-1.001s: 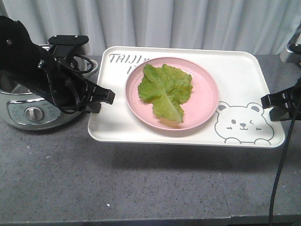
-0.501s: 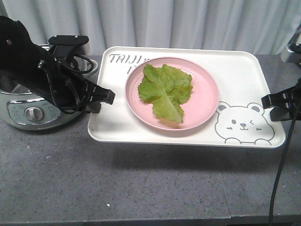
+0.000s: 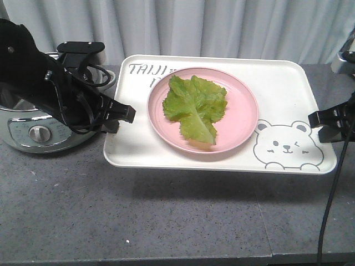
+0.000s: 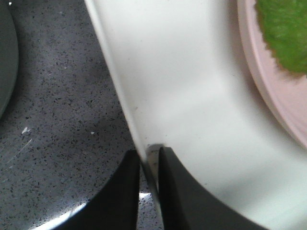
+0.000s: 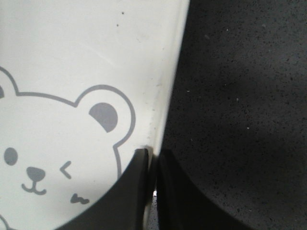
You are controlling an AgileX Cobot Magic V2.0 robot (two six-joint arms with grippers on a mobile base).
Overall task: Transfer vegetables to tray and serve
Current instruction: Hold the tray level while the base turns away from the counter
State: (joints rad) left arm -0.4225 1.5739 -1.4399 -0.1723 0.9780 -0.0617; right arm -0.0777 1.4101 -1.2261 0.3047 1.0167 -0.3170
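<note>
The cream tray (image 3: 288, 83) with the bear drawing hangs above the grey table, casting a shadow below it. A pink plate (image 3: 241, 119) sits on it, and the green lettuce leaf, the vegetables (image 3: 195, 105), lies on the plate. My left gripper (image 3: 128, 114) is shut on the tray's left rim (image 4: 117, 91), one finger on each side of the edge (image 4: 149, 155). On the right rim (image 5: 168, 96), my right gripper (image 3: 314, 118) clamps the same way (image 5: 152, 154). The left wrist view catches the plate's edge (image 4: 268, 91) and a bit of leaf (image 4: 285, 28).
A silver electric cooker (image 3: 33, 133) stands at the left behind my left arm, its lid edge showing dark (image 4: 5, 52) in the left wrist view. White curtains (image 3: 222, 27) hang behind. The speckled grey tabletop (image 3: 183, 221) stretches below the tray to the front edge.
</note>
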